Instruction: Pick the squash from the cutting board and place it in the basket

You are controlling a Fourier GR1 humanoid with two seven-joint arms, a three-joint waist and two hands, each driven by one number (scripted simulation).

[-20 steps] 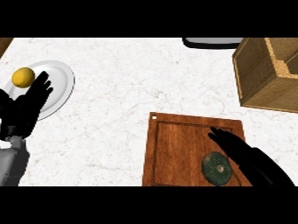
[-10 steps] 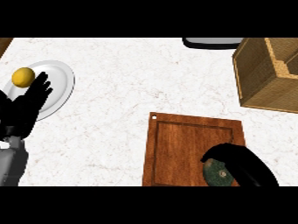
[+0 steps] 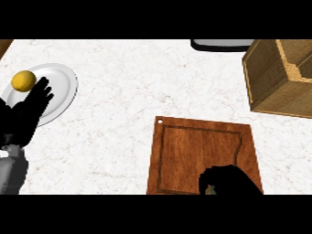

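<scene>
Right hand [image 3: 230,179], black, curled shut over the lower right of the rectangular grooved wooden cutting board [image 3: 197,147]. The squash [image 3: 213,189] is only a dull green sliver under its fingers. Left hand [image 3: 19,112] rests open, fingers up, overlapping the round white plate [image 3: 60,82] holding a smooth yellow fruit [image 3: 24,80]. Boxy woven basket [image 3: 290,77] far right on the marbled counter [image 3: 138,91].
</scene>
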